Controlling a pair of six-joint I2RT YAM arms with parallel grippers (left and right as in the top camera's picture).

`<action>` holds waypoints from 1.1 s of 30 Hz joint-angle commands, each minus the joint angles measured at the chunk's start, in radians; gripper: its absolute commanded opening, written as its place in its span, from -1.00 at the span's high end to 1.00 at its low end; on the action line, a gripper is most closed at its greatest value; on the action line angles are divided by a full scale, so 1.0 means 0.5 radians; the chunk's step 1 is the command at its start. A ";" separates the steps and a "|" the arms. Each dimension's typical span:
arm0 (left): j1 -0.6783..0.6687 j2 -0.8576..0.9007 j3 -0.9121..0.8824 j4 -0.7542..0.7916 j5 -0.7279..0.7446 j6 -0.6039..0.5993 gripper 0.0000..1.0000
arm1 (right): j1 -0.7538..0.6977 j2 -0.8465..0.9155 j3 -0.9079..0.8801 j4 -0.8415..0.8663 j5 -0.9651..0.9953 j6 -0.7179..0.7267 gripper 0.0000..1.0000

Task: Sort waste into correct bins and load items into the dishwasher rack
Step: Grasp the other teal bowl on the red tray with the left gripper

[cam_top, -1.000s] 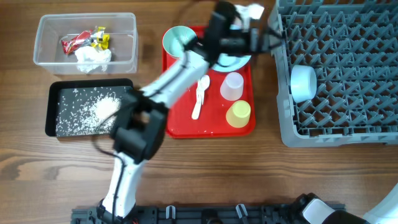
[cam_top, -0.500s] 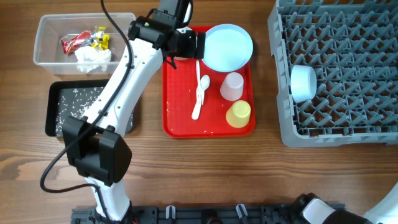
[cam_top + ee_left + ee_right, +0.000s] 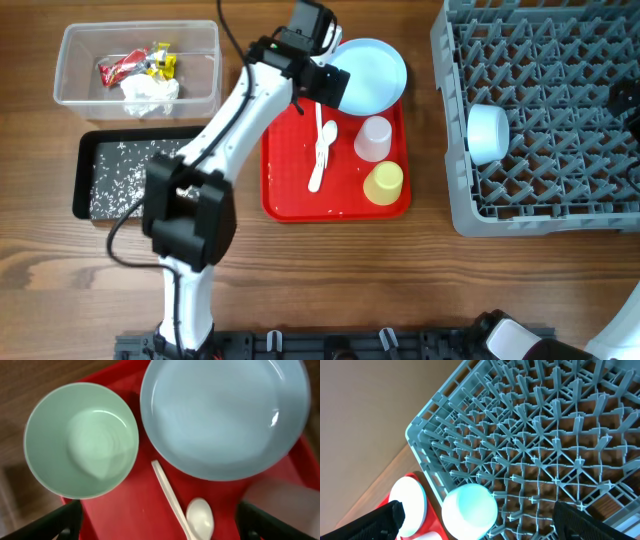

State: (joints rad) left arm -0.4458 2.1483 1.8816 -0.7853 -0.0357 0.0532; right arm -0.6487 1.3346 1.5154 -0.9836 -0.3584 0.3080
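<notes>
My left gripper [image 3: 325, 82] [image 3: 160, 520] is open and empty above the back of the red tray. Below it lie a pale green bowl [image 3: 80, 440], the light-blue plate [image 3: 372, 70] [image 3: 225, 415] and the white spoon [image 3: 200, 516]. The spoon and fork [image 3: 320, 150], translucent cup [image 3: 373, 138] and yellow cup [image 3: 383, 182] sit on the tray. A pale bowl [image 3: 487, 132] [image 3: 469, 505] stands on its side in the grey rack [image 3: 540, 190] [image 3: 545, 435]. My right gripper [image 3: 482, 520] is open and empty above the rack. In the overhead view my left arm hides the green bowl.
The clear tub [image 3: 210, 60] holds a crumpled napkin [image 3: 150, 95], a red wrapper [image 3: 118, 70] and a yellow wrapper [image 3: 162, 62]. The black tray [image 3: 85, 185] holds scattered rice grains [image 3: 125, 175]. The flat red tray [image 3: 340, 200] lies between the bins and the rack.
My left gripper has swung back from near the rack's far-left corner to the back of the red tray, and its arm now covers the green bowl in the overhead view.
</notes>
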 commanded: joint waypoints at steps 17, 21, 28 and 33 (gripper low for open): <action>0.114 0.301 -0.008 0.298 -0.103 0.058 -0.22 | 0.007 0.021 0.028 -0.008 0.014 -0.040 -0.99; 0.114 0.305 -0.008 0.282 -0.103 0.058 -0.21 | 0.007 0.021 0.028 -0.009 0.014 -0.040 -1.00; 0.114 0.327 -0.008 0.260 -0.103 0.057 -0.13 | 0.007 0.021 0.028 -0.009 0.021 -0.040 -0.99; 0.111 0.376 -0.008 0.253 -0.102 0.057 -0.13 | 0.007 0.021 0.028 -0.009 0.022 -0.040 -1.00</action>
State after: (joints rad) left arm -0.3870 2.2982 1.8790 -0.6540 -0.0818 0.0742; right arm -0.6487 1.3365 1.5154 -0.9874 -0.3584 0.3080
